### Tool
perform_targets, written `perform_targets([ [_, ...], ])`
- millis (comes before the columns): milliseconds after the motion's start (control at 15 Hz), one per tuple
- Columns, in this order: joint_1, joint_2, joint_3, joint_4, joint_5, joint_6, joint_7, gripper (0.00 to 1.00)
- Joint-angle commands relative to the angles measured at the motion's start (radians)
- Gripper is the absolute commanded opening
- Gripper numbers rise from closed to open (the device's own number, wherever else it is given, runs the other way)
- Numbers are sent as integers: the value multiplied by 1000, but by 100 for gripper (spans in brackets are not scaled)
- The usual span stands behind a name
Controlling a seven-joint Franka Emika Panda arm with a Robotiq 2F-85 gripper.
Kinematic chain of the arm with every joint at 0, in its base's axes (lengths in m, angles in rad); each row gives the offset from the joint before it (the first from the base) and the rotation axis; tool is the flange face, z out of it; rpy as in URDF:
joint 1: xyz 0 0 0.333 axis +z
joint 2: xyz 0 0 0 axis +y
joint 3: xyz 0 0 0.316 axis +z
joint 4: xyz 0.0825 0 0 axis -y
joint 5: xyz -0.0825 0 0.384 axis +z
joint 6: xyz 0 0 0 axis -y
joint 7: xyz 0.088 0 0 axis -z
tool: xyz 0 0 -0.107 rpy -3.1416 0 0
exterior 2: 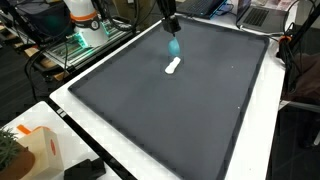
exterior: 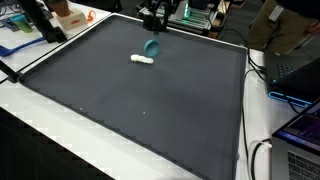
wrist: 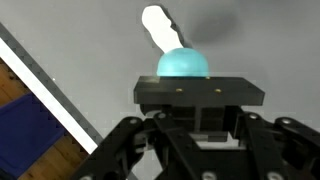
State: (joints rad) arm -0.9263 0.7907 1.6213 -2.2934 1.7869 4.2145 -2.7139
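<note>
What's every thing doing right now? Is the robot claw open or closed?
gripper: shut on the teal thing.
teal thing: held between the fingers, seemingly lifted just off the mat.
white piece: lying flat on the mat, loose, not touched by the gripper.
black mat: spread out flat.

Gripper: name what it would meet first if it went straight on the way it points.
Shut on a teal thing, the gripper points down at the dark mat; the thing would probably touch the mat first, close beside the white cylinder, though depth is unclear.
</note>
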Motion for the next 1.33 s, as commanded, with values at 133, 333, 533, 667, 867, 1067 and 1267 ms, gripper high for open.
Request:
perform_targets([
  [133,111,21,-142,70,-32,24,-28,27],
  [333,190,38,-217,106,-20,8,-28,27],
  [533,279,47,-318,133,19,4,-32,27],
  [667,324,38,-364,154,39,9,-33,27],
  [867,360,19,-403,190,65,11,-37,27],
  [1067,316,-139,-373,189,143,11,-37,27],
  [1267,188,-284,-242,133,218,6,-25,27],
])
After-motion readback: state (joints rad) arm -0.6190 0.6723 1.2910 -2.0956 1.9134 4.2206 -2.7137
